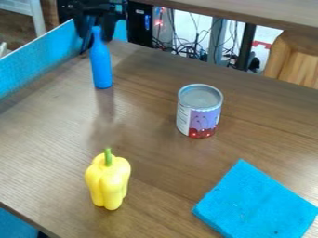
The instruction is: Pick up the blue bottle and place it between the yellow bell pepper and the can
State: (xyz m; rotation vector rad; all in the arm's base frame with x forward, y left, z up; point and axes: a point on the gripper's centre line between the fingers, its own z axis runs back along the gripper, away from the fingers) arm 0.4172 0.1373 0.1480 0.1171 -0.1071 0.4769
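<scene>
In the camera view, your gripper (95, 33) is at the neck of an upright blue bottle (101, 65); whether it grips it, you cannot tell. Progressively farther from the gripper on the desk (149, 139) are a metal can (200, 111), a yellow bell pepper (108, 181) and a blue cloth (255, 204).

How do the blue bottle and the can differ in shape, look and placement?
The bottle is slim with a long, narrow neck; the can is a squat cylinder. The bottle looks plain blue, while the can has a bare metal top and a patterned label. The bottle's neck is by the gripper; the can stands apart from it. Both are upright.
</scene>
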